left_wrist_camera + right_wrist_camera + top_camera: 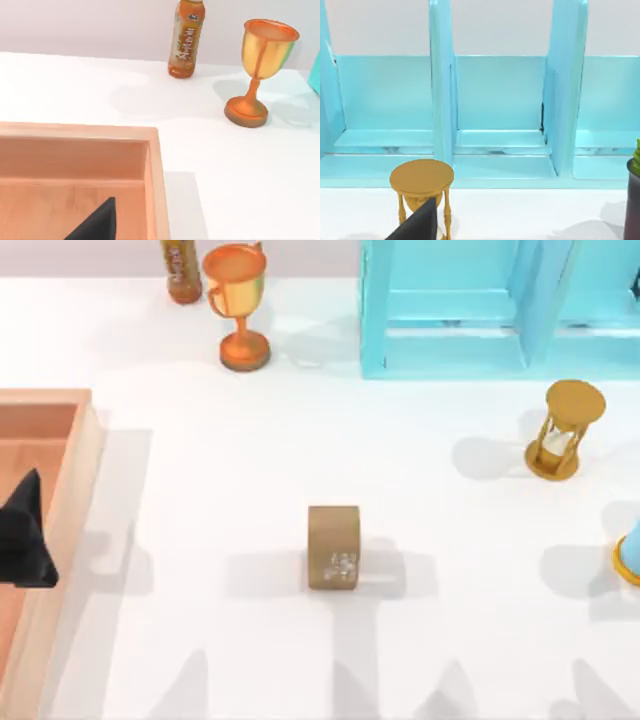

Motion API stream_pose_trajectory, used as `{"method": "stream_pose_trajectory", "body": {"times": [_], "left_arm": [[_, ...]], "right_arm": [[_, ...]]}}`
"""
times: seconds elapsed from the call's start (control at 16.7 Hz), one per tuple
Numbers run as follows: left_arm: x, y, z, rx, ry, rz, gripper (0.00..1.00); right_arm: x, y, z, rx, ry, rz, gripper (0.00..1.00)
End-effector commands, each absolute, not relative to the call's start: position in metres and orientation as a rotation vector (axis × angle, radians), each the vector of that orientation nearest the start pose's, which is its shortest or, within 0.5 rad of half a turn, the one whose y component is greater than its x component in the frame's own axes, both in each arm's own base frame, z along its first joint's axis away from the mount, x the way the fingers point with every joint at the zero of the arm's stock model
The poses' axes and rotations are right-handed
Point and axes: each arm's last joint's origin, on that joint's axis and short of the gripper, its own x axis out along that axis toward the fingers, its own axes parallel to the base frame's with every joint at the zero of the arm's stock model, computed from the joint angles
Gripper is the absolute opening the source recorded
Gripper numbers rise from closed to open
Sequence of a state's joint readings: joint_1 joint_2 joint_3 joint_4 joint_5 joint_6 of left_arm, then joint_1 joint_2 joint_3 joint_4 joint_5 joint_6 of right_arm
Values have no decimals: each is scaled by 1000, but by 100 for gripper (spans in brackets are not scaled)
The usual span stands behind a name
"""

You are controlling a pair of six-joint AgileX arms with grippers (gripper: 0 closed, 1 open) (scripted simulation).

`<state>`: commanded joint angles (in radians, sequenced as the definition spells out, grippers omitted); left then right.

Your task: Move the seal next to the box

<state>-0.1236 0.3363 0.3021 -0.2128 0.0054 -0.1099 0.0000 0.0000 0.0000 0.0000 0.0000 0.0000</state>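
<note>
Seal lies mid-table, well apart from left end effector; grip state unclear.

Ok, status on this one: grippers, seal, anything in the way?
Left gripper over the box, holding nothing. Seal mid-table, untouched, apart from box. Path between them open.

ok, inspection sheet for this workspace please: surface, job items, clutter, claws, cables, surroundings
Surface: white table, bare around the seal.
Job's things: seal lies mid-table, apart from the box at the left edge.
Clutter: trophy cup, bottle, hourglass, cyan shelf unit, dark pot with a plant.
Claws: left claw above the box; right claw near the hourglass.
Cables: nothing seen.
Surroundings: plain pale wall.
</note>
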Motion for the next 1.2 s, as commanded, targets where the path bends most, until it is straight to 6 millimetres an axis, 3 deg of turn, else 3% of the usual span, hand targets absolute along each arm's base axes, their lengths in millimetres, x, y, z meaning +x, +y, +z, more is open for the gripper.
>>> {"method": "stream_pose_trajectory", "body": {"times": [0.3, 0.6, 0.9, 1.2], "left_arm": [[161, -46, 271, -170, 585, -206, 100], [227, -106, 302, -184, 961, -229, 100], [284, -189, 289, -122, 1288, -165, 100], [309, -258, 252, -29, 1499, -64, 100]], "right_arm": [[106, -1, 160, 0, 0, 0, 100], [106, -1, 160, 0, 0, 0, 100], [106, -1, 160, 0, 0, 0, 100], [106, -1, 160, 0, 0, 0, 100]]}}
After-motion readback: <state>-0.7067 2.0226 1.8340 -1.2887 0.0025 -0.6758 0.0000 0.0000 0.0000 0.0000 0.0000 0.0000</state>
